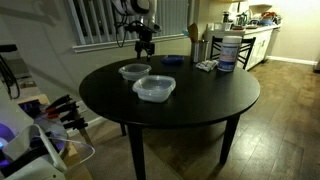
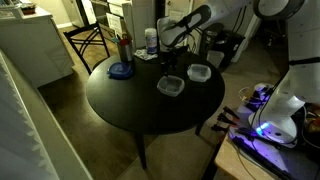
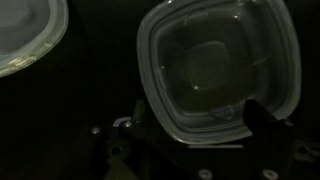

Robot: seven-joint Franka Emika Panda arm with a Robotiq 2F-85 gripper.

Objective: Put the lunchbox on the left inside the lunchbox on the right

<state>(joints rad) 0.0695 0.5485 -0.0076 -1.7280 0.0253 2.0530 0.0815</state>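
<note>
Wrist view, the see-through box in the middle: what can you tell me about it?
The clear lunchbox is see-through plastic, roughly square with rounded corners, a broad rim and a smaller square panel in its base. It has no lid, looks empty and sits upright on the dark table. The open tool appears to hover above it, fingers either side of its near edge, not touching. A second clear lunchbox lies apart from it.

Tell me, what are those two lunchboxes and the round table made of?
In an exterior view, the back lunchbox and the front lunchbox look like thin clear plastic, glossy: the dark top shows through and rims catch light. The table looks like dark-stained wood, smooth satin; painted board is possible.
</note>
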